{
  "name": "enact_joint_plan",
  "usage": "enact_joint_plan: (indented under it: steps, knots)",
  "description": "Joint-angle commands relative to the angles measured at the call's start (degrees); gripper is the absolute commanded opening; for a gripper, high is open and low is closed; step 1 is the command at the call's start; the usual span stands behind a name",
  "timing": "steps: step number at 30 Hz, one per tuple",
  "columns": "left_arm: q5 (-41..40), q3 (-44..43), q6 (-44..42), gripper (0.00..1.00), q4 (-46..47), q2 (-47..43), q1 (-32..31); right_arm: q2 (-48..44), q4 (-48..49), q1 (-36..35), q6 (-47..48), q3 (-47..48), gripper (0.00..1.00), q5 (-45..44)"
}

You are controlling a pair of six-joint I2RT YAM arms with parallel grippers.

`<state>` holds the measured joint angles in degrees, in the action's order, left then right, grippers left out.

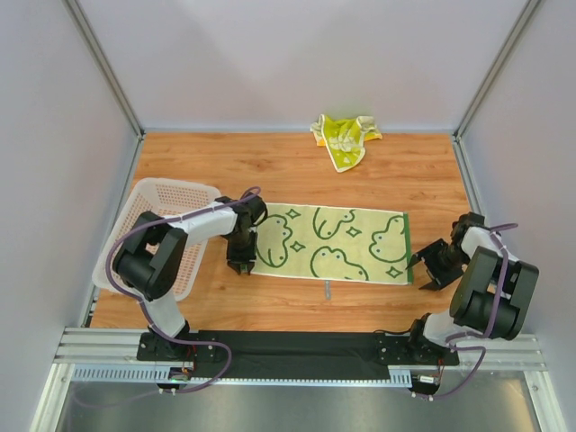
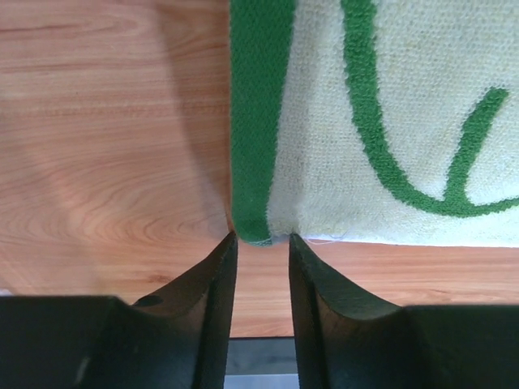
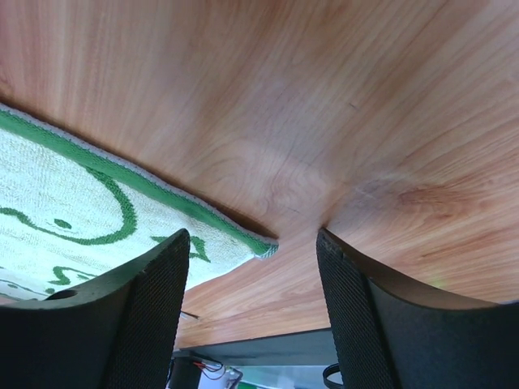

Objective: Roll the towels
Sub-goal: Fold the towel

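green-patterned towel (image 1: 328, 243): lay flat on the wooden table (image 1: 414, 171), long axis running left-right between your arms | left gripper (image 2: 261, 239): jaws narrowly apart, empty - near-left corner right at the tips | right gripper (image 3: 253, 235): jaws wide, empty - near-right corner just ahead, so both were about equally close

Your towel (image 2: 324, 121) is matt, looped-pile cloth; the table (image 2: 105, 121) is smooth, faintly glossy wood; your right gripper (image 3: 251, 233), finely textured black plastic.

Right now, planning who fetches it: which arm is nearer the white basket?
Left. The left arm hangs over the basket, its jaws at the spread towel's left end; the right arm stands past the towel's opposite end.
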<state>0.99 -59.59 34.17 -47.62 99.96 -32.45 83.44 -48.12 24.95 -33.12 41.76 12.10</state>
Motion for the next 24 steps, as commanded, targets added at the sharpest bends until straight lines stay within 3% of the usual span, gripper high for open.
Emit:
enact_joint_plan:
  steps: [1, 2, 3, 6, 14, 21, 24]
  knots:
    - [-0.9, -0.3, -0.8, 0.37, 4.9, 3.6, 0.0, 1.5, 2.5, -0.1, 1.2, 1.5, 0.65, -1.4]
    - [-0.9, -0.3, -0.8, 0.34, 5.0, 3.8, 0.1, 2.2, 2.6, -0.3, 1.4, 1.6, 0.63, -2.0]
    - [-0.9, -0.3, -0.8, 0.24, 5.1, 4.2, 0.1, 2.4, 2.8, -0.5, 1.5, 1.7, 0.62, -2.3]
    - [-0.9, -0.1, -0.9, 0.14, 5.3, 4.0, 0.4, 3.1, 2.7, -0.6, 1.9, 1.8, 0.57, -3.8]
    - [-0.9, -0.6, -1.4, 0.09, 4.9, 3.9, 1.3, 3.5, 3.1, -3.1, 2.5, 1.3, 0.44, -4.0]
    - [-0.8, -1.1, -1.7, 0.08, 4.6, 4.2, 1.4, 3.8, 3.7, -7.2, 1.6, 0.0, 0.44, -3.9]
    - [-0.6, -1.1, -1.8, 0.06, 4.6, 4.2, 1.4, 4.3, 3.8, -7.4, 1.7, 0.2, 0.39, -4.1]
